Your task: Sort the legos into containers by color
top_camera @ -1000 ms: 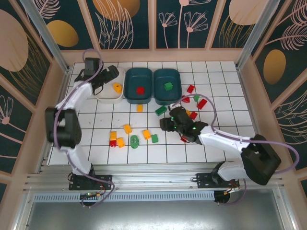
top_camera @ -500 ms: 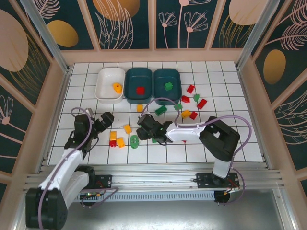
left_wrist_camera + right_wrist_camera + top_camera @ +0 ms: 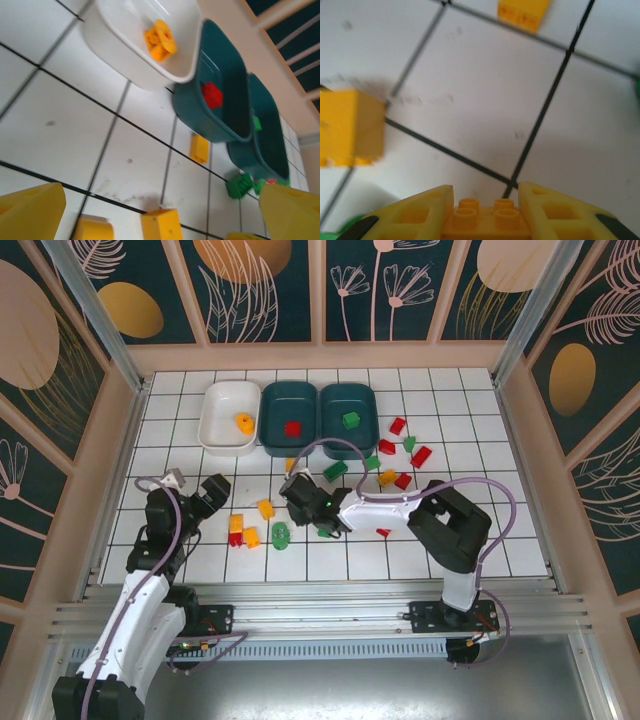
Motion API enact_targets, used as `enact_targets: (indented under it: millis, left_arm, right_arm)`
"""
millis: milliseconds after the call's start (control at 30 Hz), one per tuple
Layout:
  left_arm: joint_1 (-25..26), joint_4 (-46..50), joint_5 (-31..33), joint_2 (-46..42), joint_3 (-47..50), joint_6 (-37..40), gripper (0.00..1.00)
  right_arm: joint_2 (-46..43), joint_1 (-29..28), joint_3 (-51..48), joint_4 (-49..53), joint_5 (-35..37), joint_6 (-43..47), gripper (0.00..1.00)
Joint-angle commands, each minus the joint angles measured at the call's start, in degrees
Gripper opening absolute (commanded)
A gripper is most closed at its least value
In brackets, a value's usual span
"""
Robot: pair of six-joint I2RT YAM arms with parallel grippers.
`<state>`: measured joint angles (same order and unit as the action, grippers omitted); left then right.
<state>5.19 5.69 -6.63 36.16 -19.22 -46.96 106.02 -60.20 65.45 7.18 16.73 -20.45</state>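
Seen from overhead, the left gripper is held wide and empty at 8 o'clock. The white rounded plastic tray, at 11 o'clock, holds an orange piece. An orange-yellow studded plastic brick is pinched in the right gripper. It should be lifted clear of neighbouring bricks before being carried there.

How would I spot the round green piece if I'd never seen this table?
Find the white tray at the back left of the table, then come toward the near edge to the frontmost yellow brick. The green piece lies just right of it. It is rounded, while its neighbours are boxy.
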Motion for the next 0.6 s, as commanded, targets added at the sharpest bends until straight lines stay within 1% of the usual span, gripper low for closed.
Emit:
enact_targets:
  millis: [0, 100, 167, 233, 267, 367, 467, 567]
  left_arm:
    - [-0.2, 3.0, 9.3, -0.2, 3.1, -3.7, 0.98]
    - [-0.2, -0.4, 7.3, 1.1, 6.6, -5.5, 0.99]
    - [-0.2, -0.9, 5.2, 2.5, 7.1, -5.4, 0.99]
    - [-0.2, -1.0, 1.7, 3.2, 6.9, -4.0, 0.98]
    - [-0.2, -0.6, 0.6, 3.3, 6.6, -3.1, 0.99]
    - [-0.2, 2.5, 0.7, 2.6, 5.8, -0.5, 0.98]
    - [-0.3, 0.4, -2.0, 1.3, 7.9, -2.0, 0.99]
    - [-0.2, -0.7, -2.8, 1.5, 8.3, -2.7, 0.98]
  right_arm:
    - [0.5, 1.0, 8.6, -3.5, 1.9, 3.3, 0.24]
    - [6.6, 3.6, 17.2, -7.4, -1.2, 7.4, 0.24]
    - [11.2, 5.7, 24.3, -8.1, -2.5, 9.4, 0.24]
    - [17.2, 7.9, 34.0, -5.9, -6.7, 10.2, 0.24]
    - [20.1, 8.6, 38.1, -4.4, -7.5, 10.7, 0.24]
    - [28.4, 10.0, 51.5, 0.7, -10.2, 13.1, 0.24]
    - [34.8, 11.1, 62.0, 3.7, -12.4, 13.9, 0.24]
    - [40.5, 12.2, 71.2, 6.4, -15.4, 12.8, 0.25]
